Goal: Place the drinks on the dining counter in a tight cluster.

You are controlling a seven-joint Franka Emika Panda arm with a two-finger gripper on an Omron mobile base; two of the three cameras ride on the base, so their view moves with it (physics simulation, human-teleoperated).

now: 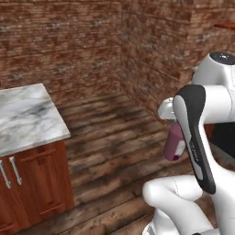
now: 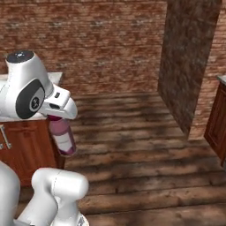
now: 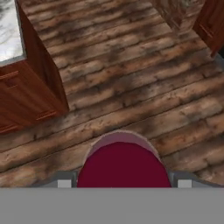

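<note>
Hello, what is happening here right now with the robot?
The white arm carries the tall maroon bottle in its gripper, hanging above the wooden floor, away from any counter. From the hand view, the dark red cap sits between the fingers. A marble worktop on wood cabinets stands to the left. The bottle is not yet set down.

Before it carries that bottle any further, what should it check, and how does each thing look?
1. Maroon bottle in the hand: ok, it hangs below the hand, off the floor.
2. Bottle upright: ok, only slightly tilted.
3. Path over the wooden floor: ok, nothing in the way.
4. Marble-topped cabinet close by: cannot tell if it is the dining counter.
5. Other drinks located: cannot tell.
</note>
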